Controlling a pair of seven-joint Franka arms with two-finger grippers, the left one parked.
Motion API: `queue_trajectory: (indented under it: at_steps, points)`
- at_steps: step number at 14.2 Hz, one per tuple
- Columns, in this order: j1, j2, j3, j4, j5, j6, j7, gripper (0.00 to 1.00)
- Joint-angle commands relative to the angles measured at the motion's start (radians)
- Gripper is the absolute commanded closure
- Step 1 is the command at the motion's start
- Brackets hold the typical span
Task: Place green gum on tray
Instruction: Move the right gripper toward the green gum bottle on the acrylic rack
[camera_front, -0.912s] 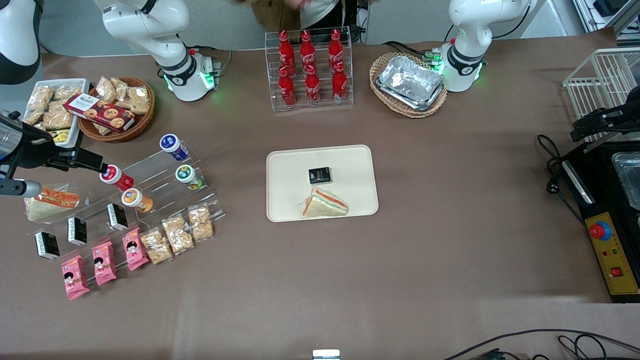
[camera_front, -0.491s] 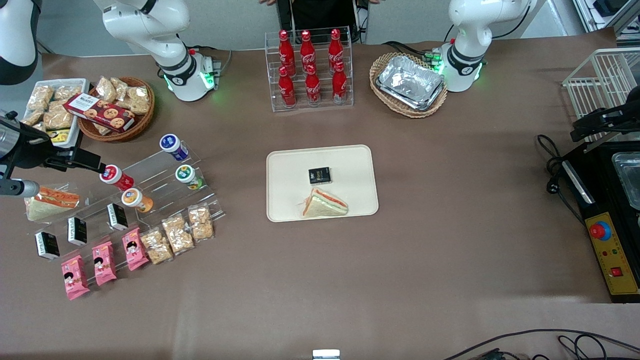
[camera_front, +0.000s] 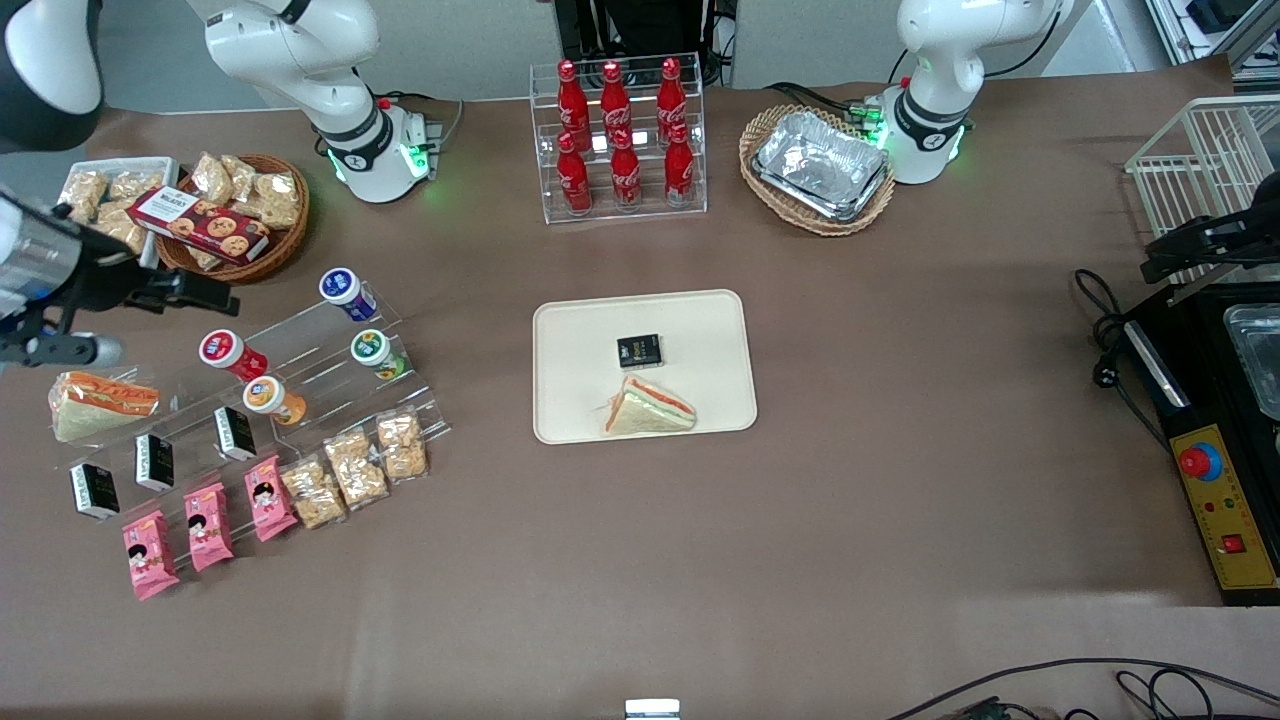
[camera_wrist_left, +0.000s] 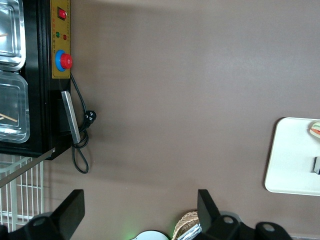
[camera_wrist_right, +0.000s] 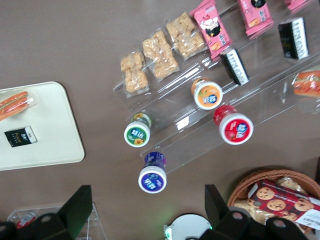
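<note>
Gripper (camera_front: 215, 297) hung open and empty above the acrylic rack (camera_front: 300, 345), w/ green gum (camera_front: 371, 349) on it, apart from tray (camera_front: 700, 330).

The right arm reaches in over its end of the table, its gripper (camera_front: 190, 293) hanging high, fingers (camera_wrist_right: 76, 207) spread wide.

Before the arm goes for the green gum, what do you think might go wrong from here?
1. The green gum lies on a clear stand close to the blue-lidded bottle and orange-lidded bottle; the open gripper, now above the stand, may bump or pick the wrong one.
2. The tray already holds a sandwich and a black box; a careless drop could land on them.
</note>
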Motion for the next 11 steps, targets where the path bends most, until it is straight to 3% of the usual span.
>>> queue_trajectory:
  at_steps: [1, 7, 11]
  points:
    - [0.016, -0.243, 0.061, -0.356, -0.017, 0.208, 0.080, 0.00]
    - [0.016, -0.289, 0.153, -0.640, -0.017, 0.503, 0.169, 0.00]
    - [0.029, -0.218, 0.154, -0.725, -0.023, 0.681, 0.154, 0.00]
